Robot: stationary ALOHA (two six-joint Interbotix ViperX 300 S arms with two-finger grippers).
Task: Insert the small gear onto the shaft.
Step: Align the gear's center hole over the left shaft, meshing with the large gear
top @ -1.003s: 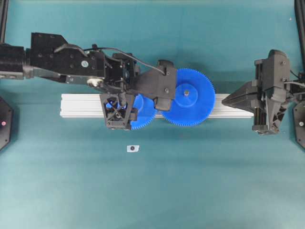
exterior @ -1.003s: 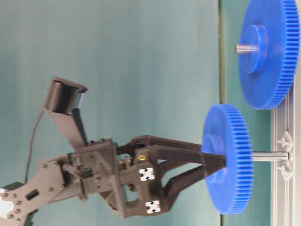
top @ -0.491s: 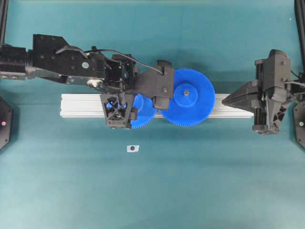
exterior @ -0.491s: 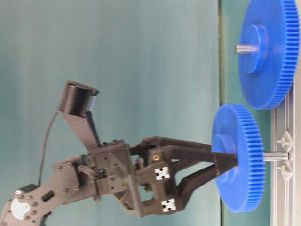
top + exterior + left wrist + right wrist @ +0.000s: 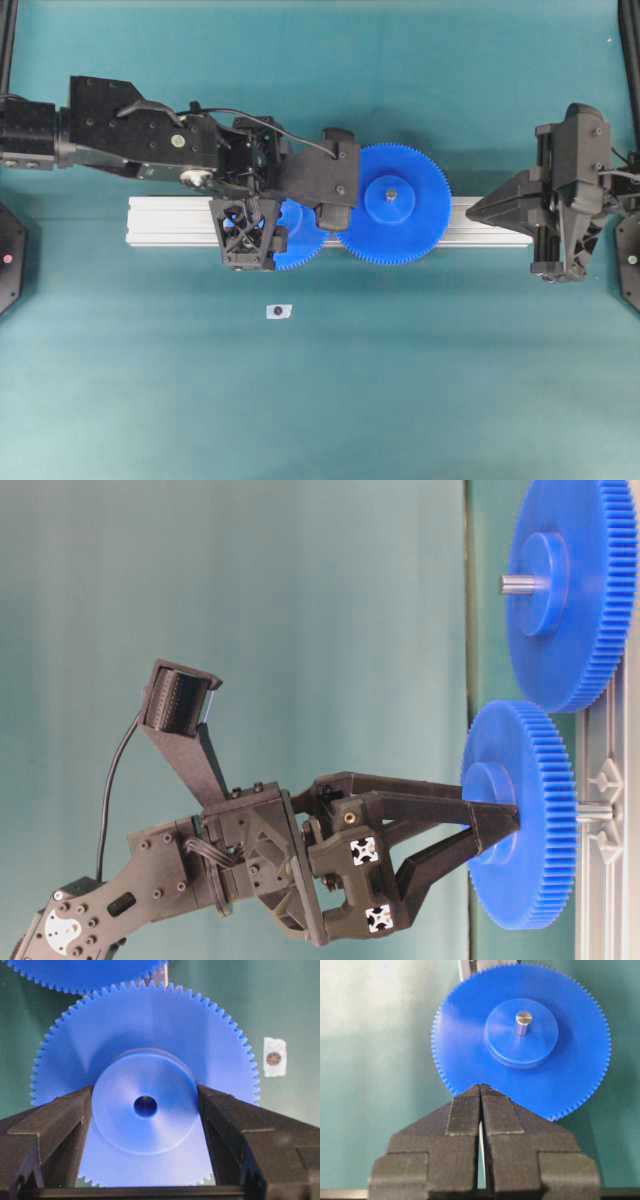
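One axis matters: the small gear (image 5: pixel 520 815), hub pinched between the left claw (image 5: pixel 497 830) fingers, sits part-way down the shaft (image 5: pixel 594 811) on the aluminium bar (image 5: pixel 170 220). Remaining push runs straight along the pin. Right claw (image 5: pixel 481 1105), pressed closed and empty, idles far right.

Matte black arms with visible screws, a looping black cable and white-patterned squares on the left hand (image 5: pixel 495 832)

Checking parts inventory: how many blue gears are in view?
2. The small gear sits in the left tool over the bar; the large gear beside it.
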